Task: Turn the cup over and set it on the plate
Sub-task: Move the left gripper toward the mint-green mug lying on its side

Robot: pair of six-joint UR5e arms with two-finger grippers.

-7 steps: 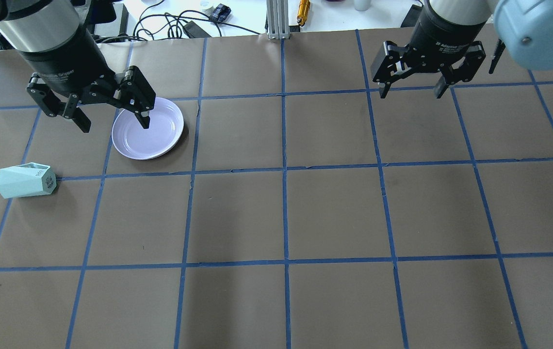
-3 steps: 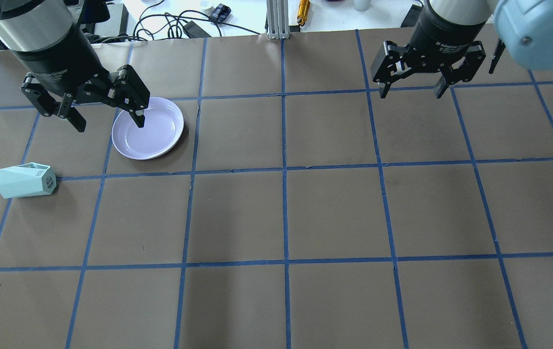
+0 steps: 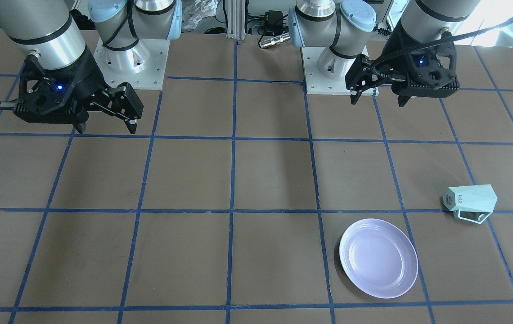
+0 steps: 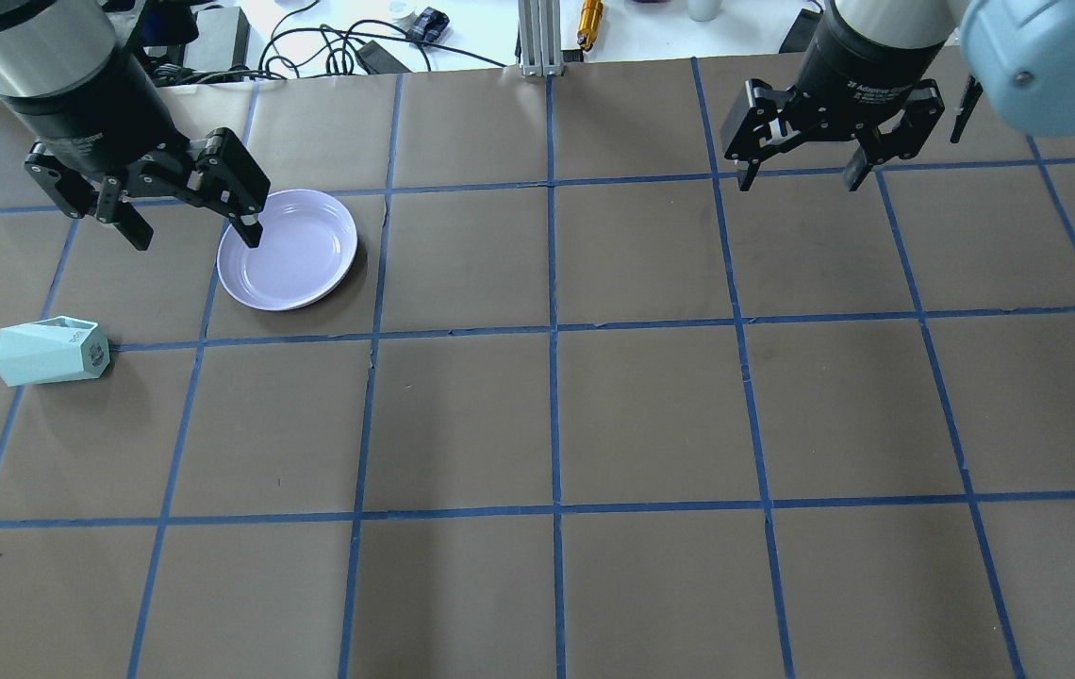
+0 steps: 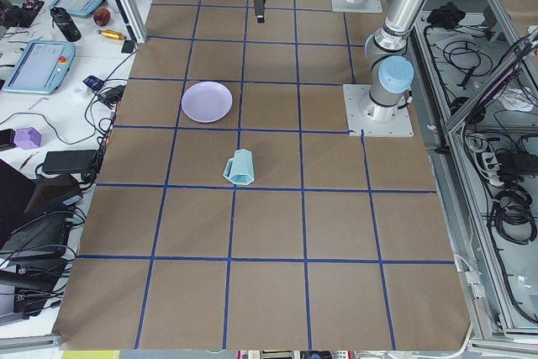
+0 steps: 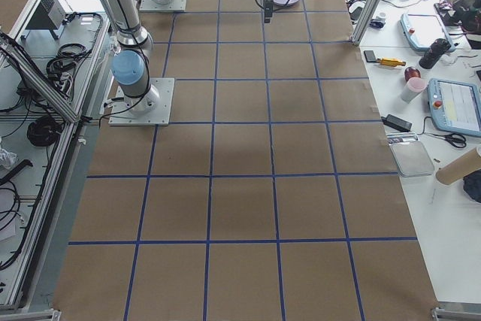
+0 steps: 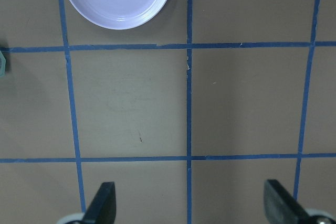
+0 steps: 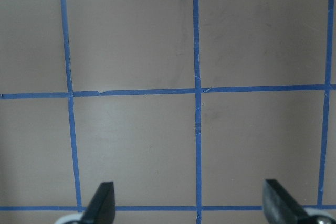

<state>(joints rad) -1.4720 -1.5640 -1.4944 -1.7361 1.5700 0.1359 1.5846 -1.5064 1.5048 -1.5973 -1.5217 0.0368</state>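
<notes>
Cup on side, frame's left edge; plate upper left, apart. Left gripper, right gripper: fingers spread, above bench.

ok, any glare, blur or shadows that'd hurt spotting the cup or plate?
Front-facing: blown-out glare top right, but cup and plate are sharp. Overhead: soft broad shadows, faint sheen on the plate, no blur. Left wrist: cup cut to a sliver at the left edge.
</notes>
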